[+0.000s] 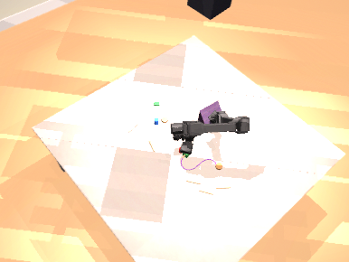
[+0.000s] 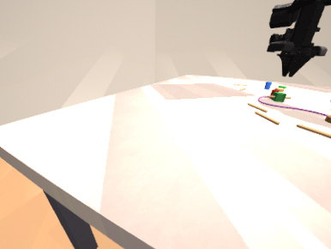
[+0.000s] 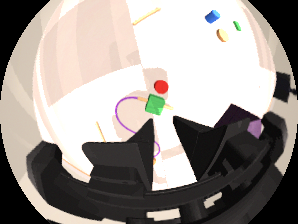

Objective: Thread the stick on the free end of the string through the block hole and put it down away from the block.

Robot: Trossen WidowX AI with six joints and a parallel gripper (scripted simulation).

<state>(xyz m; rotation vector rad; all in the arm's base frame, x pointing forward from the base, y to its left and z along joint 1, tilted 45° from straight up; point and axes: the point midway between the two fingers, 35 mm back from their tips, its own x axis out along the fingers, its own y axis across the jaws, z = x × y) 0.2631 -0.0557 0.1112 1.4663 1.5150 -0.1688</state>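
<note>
The small green block (image 1: 185,154) (image 2: 279,97) (image 3: 155,104) sits on the table. The string's stick (image 2: 288,98) (image 3: 169,107) shows at both sides of the block, its middle hidden by it. It seems to run through the hole. The purple string (image 1: 189,170) (image 3: 116,110) leaves the stick's left end in the wrist view and curves to the round button (image 1: 219,166) (image 2: 328,118). My gripper (image 2: 288,75) (image 3: 162,120) is partly open, with nothing between its fingers. It hangs above the table, clear of the block and stick.
A red piece (image 3: 161,86) lies close beside the block. Loose sticks (image 1: 193,182) (image 2: 267,118) (image 3: 146,16) lie about. A blue cylinder (image 1: 156,121) (image 3: 212,16), a tan disc (image 1: 165,120) (image 3: 222,35) and a flat green piece (image 1: 156,104) (image 3: 237,25) lie farther off. A purple box (image 1: 208,111) stands by the arm.
</note>
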